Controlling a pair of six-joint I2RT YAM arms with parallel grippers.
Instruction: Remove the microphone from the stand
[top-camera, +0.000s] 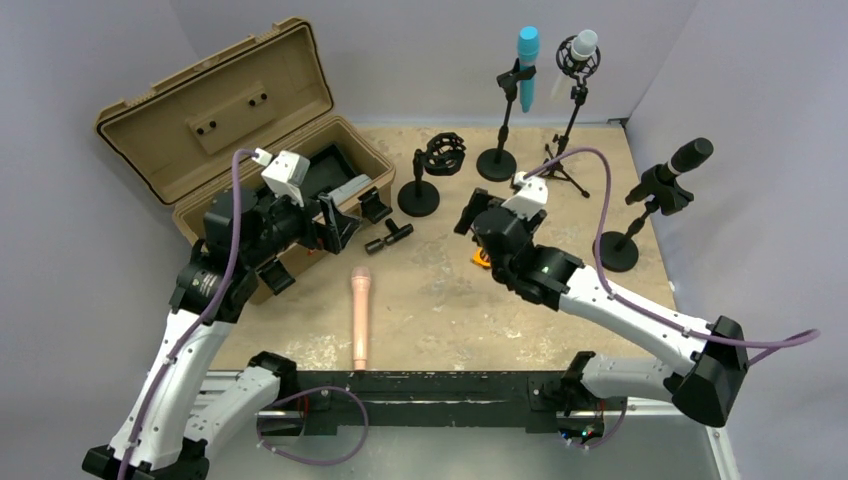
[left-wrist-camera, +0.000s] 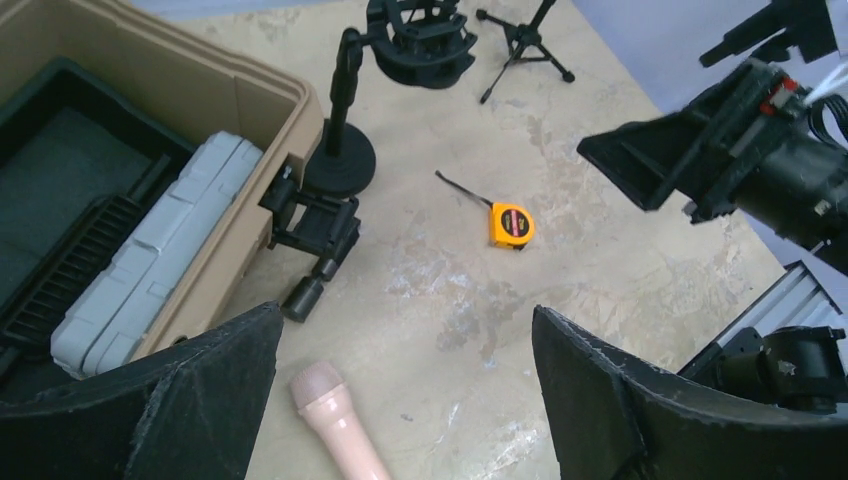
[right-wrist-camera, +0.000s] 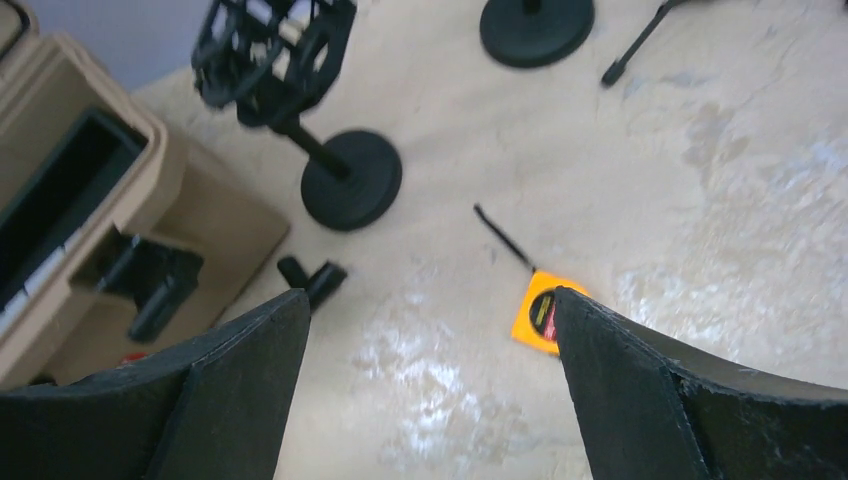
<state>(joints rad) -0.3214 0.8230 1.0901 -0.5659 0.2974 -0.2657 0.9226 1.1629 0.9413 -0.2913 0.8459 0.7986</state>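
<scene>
Surface: the table (top-camera: 440, 300) is tan, worn and blotched with pale patches. The walls (top-camera: 420, 50) are plain lavender-grey.

The left pincer (left-wrist-camera: 405, 335) hangs above the table with its fingers wide apart and nothing between them. The pink mic (left-wrist-camera: 335, 420) lies flat on the table just inside its left-hand finger, on no stand. Ahead of this pincer an empty shock-mount stand (left-wrist-camera: 345, 150) stands beside the open tan case (top-camera: 230, 130), with a loose black clip (left-wrist-camera: 305, 295) by the case's corner.

The right pincer (right-wrist-camera: 430, 300) is also spread and empty. The yellow tape (right-wrist-camera: 538, 315) sits well below its right fingertip, partly hidden, not touching it.

Far beyond both pincers are the blue mic (top-camera: 527, 65), white mic (top-camera: 583, 45) and black mic (top-camera: 688, 158), each on a stand.
</scene>
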